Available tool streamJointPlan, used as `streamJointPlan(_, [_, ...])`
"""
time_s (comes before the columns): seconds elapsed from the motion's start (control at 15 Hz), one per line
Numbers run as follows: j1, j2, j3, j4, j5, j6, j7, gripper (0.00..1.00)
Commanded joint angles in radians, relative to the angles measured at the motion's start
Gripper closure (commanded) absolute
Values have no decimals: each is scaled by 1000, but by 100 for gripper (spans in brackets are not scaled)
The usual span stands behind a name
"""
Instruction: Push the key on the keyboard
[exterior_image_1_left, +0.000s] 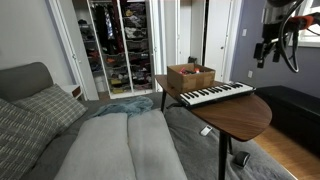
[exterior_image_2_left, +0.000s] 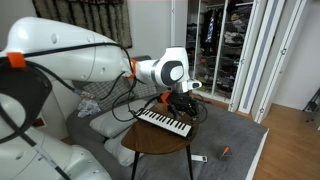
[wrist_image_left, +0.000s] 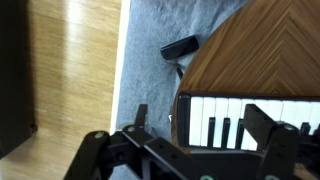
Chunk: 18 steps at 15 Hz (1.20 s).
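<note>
The slim black keyboard (exterior_image_1_left: 215, 94) with white and black keys lies on the round wooden table (exterior_image_1_left: 240, 115), in front of a brown cardboard box (exterior_image_1_left: 190, 76). It also shows in an exterior view (exterior_image_2_left: 165, 123). My gripper (exterior_image_1_left: 265, 48) hangs in the air above and beyond one end of the keyboard, not touching it. In an exterior view it (exterior_image_2_left: 184, 100) sits over the keyboard's far end. In the wrist view the keyboard's end (wrist_image_left: 235, 112) lies below, between my two spread fingers (wrist_image_left: 200, 125). The gripper is open and empty.
The table edge (wrist_image_left: 270, 50) stands over grey carpet (wrist_image_left: 150, 60) with a small black object (wrist_image_left: 180, 47) on it, beside wooden floor (wrist_image_left: 70, 70). A bed (exterior_image_1_left: 110, 140) is next to the table. An open closet (exterior_image_1_left: 120, 40) is behind.
</note>
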Motion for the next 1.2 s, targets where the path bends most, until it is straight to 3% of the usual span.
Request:
streamJointPlan(0.0, [21, 119, 5, 54, 41, 89, -19, 29])
streamJointPlan(0.13, [28, 162, 1, 62, 66, 124, -35, 39])
streamJointPlan(0.67, [25, 271, 2, 87, 154, 217, -93, 97])
streamJointPlan(1.13, [22, 314, 7, 102, 176, 220, -120, 100])
